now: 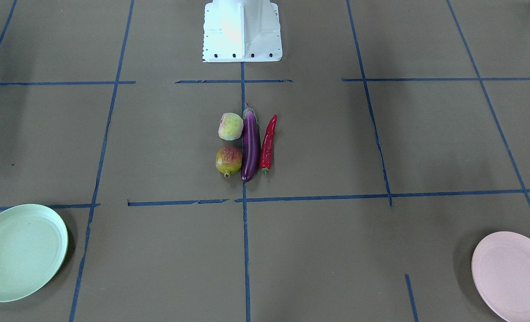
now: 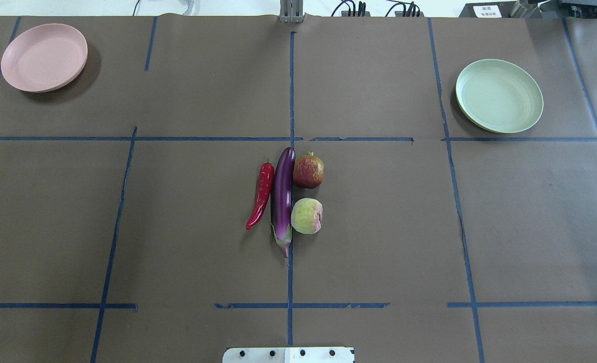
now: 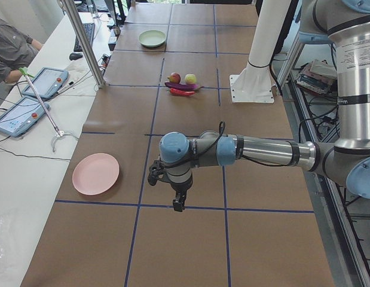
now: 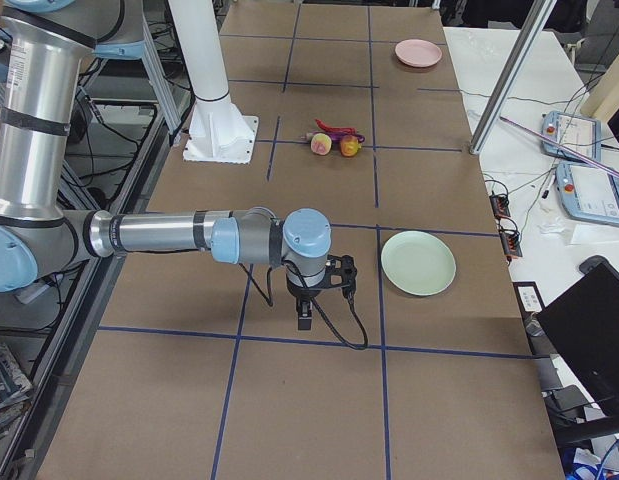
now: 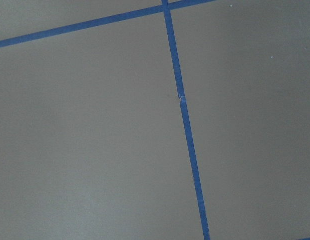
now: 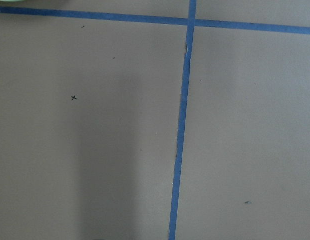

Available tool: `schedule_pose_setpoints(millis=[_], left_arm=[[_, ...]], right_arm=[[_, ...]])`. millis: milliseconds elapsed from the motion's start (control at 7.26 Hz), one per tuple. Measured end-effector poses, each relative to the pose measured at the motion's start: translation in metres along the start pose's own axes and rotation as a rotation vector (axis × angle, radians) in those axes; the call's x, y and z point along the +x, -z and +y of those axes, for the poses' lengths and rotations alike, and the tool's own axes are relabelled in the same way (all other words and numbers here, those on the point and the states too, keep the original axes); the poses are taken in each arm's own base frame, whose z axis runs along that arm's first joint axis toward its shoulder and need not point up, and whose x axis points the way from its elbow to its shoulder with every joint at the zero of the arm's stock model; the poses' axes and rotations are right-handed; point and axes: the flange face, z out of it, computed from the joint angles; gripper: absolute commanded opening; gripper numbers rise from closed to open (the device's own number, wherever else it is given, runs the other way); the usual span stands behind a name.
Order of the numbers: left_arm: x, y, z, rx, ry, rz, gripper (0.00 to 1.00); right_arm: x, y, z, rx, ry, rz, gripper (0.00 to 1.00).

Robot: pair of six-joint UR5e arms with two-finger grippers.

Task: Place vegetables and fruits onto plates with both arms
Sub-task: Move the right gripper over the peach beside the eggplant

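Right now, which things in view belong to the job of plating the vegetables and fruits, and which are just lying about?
For the job: long glossy purple eggplant; thin red chili pepper; round pale yellow-green fruit; round red-and-yellow mottled fruit; pale mint green round plate; pale pink round plate.
Lying about: white base block; blue tape lines; white-framed tablet on the side bench.

My table (image 2: pixel 379 227) wore matt brown paper, crossed by smooth blue tape (image 2: pixel 291 91). The eggplant (image 2: pixel 282 191) and chili pepper (image 2: pixel 262 194) shone glossy; the mint plate (image 2: pixel 500 96) and pink plate (image 2: pixel 44 57) looked matt. My left arm (image 3: pixel 268 152) gleamed like smooth metal.
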Motion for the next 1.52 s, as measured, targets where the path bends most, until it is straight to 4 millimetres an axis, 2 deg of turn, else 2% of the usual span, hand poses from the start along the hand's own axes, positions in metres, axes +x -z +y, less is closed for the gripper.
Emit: schedule_pose_setpoints(millis=[413,551,689,827,964,1102,1378,1515], left_arm=[[0.0,-0.001,0.0,-0.002,0.001,0.0,1.0],[0.001,0.0,-0.001,-0.001,0.001,0.0,1.0],[0.001,0.0,-0.001,-0.001,0.001,0.0,1.0],[0.002,0.0,-0.001,0.001,0.001,0.002,1.0],[0.002,0.0,-0.002,0.001,-0.001,0.004,1.0],[0.003,0.0,-0.002,0.0,-0.002,0.003,1.0],[0.003,-0.002,-0.002,-0.004,-0.003,0.002,1.0],[0.003,-0.003,-0.002,-0.006,-0.003,0.002,1.0]], right_arm=[[-0.014,0.006,-0.008,0.034,0.049,0.0,1.0],[-0.027,0.009,-0.019,0.057,0.073,-0.002,1.0],[-0.051,0.013,-0.04,0.077,0.104,-0.01,1.0],[-0.089,0.017,-0.07,0.094,0.166,-0.021,1.0],[-0.135,0.018,-0.097,0.103,0.249,-0.036,1.0],[-0.19,0.013,-0.121,0.103,0.328,-0.056,1.0],[-0.322,0.004,-0.151,0.092,0.334,-0.128,1.0],[-0.397,-0.002,-0.154,0.078,0.285,-0.163,1.0]])
